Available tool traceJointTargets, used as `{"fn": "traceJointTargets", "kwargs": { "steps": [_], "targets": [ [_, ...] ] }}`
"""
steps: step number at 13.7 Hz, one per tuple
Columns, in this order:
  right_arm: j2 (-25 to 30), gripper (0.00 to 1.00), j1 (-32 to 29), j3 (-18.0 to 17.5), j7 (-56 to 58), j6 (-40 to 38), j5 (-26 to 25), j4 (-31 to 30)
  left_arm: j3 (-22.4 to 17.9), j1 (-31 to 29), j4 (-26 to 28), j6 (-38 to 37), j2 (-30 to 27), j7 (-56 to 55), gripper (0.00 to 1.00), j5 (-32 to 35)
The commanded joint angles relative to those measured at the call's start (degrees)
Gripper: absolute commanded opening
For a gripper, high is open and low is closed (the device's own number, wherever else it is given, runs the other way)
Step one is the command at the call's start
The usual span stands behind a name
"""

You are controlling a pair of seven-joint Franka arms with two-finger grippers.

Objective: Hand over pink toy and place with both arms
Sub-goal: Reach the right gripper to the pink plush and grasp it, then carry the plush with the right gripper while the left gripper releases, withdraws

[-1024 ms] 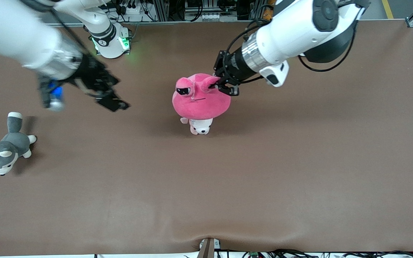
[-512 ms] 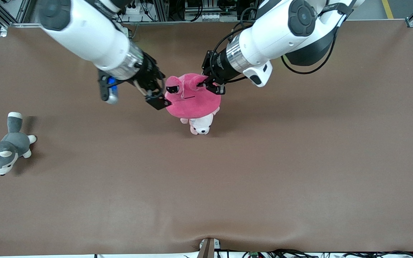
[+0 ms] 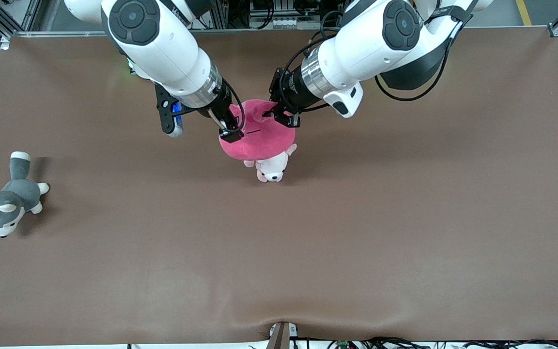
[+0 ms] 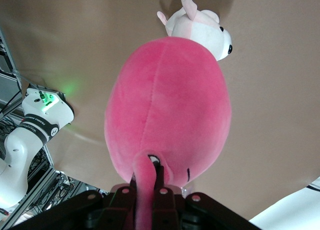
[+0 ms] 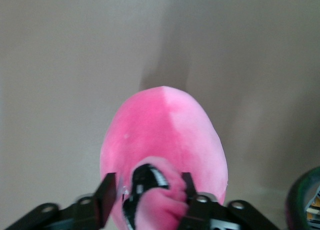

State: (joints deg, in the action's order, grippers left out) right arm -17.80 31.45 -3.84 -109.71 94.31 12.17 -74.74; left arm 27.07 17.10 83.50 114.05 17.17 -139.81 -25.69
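The round hot-pink plush toy point(image 3: 259, 138) hangs above the brown table point(image 3: 405, 218), over the small pale pink-and-white puppy plush point(image 3: 270, 169). The left tool point(image 3: 283, 116) stays pinched on one ear; the right tool point(image 3: 230, 131) has just arrived — its fingers open around the other ear, so handover looks imminent.

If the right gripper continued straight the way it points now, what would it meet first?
The pink toy: the right gripper already has its open fingers around one of the toy's ears in its wrist view. The left gripper holds the toy up, shut on its other ear.
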Motion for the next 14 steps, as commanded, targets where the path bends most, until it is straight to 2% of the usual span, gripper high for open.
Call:
{"fn": "traceJointTargets", "kwargs": {
  "steps": [1, 3, 4, 5, 6, 7, 10, 14],
  "targets": [
    [0.2, 0.00, 0.1, 0.8, -1.0, -0.8, -1.0, 0.6, 0.0, 0.4, -1.5, -0.1, 0.4, -1.3, 0.00, -0.2],
    [0.3, 0.00, -0.1, 0.9, -1.0, -0.8, -0.9, 0.7, 0.0, -0.4, -1.5, -0.3, 0.2, -1.2, 0.00, -0.2],
    [0.3, 0.00, -0.1, 0.9, -1.0, -0.8, -0.9, 0.7, -0.2, -0.7, -1.5, -0.8, 0.1, -1.0, 0.08, -0.1],
    [0.3, 0.00, -0.2, 0.9, -1.0, -0.8, -0.9, 0.8, -0.3, -0.9, -1.5, -1.0, 0.0, -1.0, 0.50, -0.1],
    [0.4, 0.00, -0.3, 1.0, -1.0, -0.8, -0.9, 0.8, -0.5, -1.3, -1.6, -1.8, -0.3, -0.6, 0.85, 0.1],
    [0.6, 0.00, -0.9, 1.0, -0.9, -0.8, -0.9, 0.9, -0.5, -2.3, -1.7, -3.1, -0.6, 0.3, 1.00, 0.7],
    [1.0, 0.00, -4.5, 1.0, -0.2, -0.9, -0.9, 0.8, -0.5, -4.5, -1.7, -9.7, -2.6, 8.7, 1.00, 10.6],
    [0.0, 0.00, -13.5, 0.9, 1.9, -0.8, -0.2, -0.2, -0.5, -13.6, -1.5, -18.1, -5.1, 31.0, 1.00, 13.9]
  ]
}}
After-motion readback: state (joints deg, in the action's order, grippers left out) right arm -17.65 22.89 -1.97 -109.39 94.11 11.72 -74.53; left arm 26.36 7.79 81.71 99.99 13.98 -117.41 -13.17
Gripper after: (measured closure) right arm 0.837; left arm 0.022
